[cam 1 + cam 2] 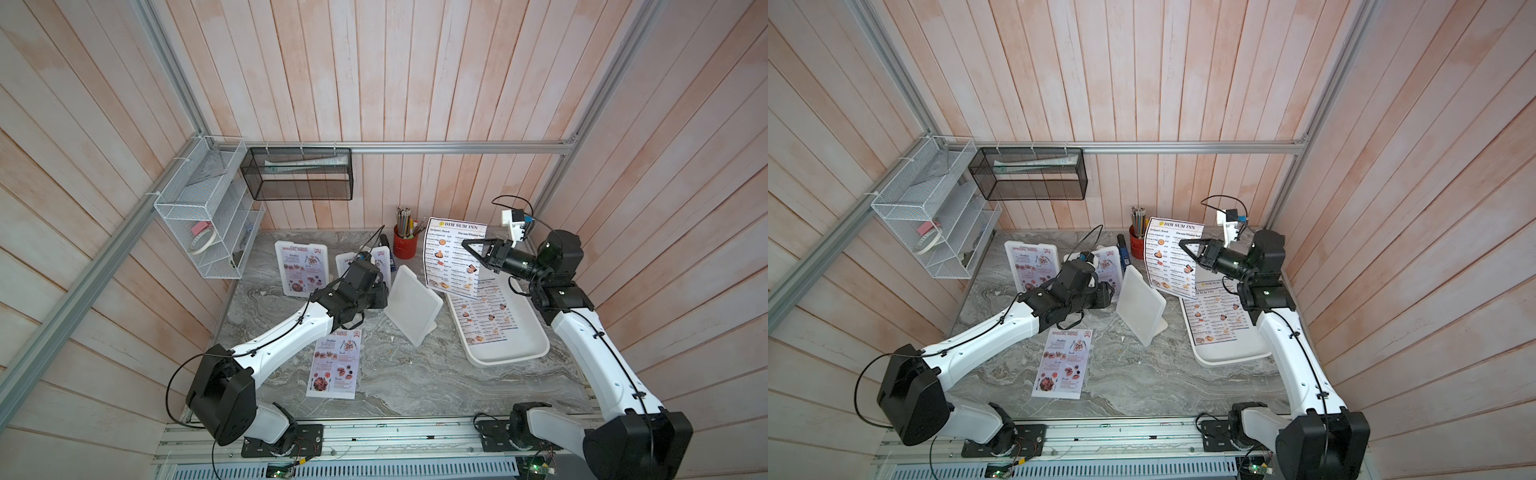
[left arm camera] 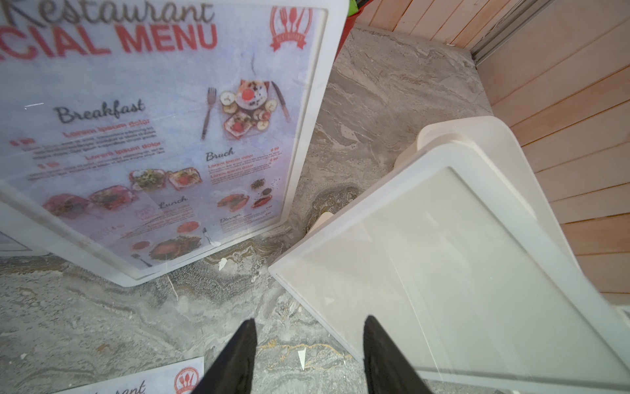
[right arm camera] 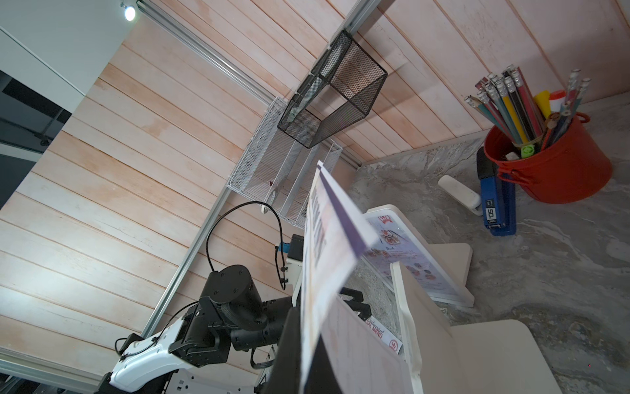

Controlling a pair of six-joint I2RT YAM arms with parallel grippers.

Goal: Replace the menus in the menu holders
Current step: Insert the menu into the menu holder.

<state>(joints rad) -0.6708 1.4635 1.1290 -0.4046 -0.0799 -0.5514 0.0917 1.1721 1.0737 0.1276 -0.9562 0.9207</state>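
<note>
Both top views: seeing right pincer point(image 1: 466, 243) clamped on a Dim Sum Inn menu point(image 1: 451, 259), held upright in the air over the far end of the white tray point(image 1: 513, 353) at bench point(image 1: 415, 386) right; more Dim Sum Inn sheets point(image 1: 486, 313) lying in it. Seeing empty menu holder point(image 1: 1140, 305) standing mid-bench, just left of tray; two filled holders point(image 1: 301, 268) far left, one partly behind left arm point(image 1: 291, 332); loose Special Menu sheet point(image 1: 1065, 361) flat at near left. Left wrist: seeing left pincer point(image 2: 310, 354) part open, gripping nothing, well above bench, one finger in front of empty holder's clear face; can't tell contact. Right wrist: seeing held menu edge-on between closed fingers point(image 3: 288, 341); red pencil pot point(image 3: 552, 163) and blue stapler point(image 3: 494, 204) at far edge.
</note>
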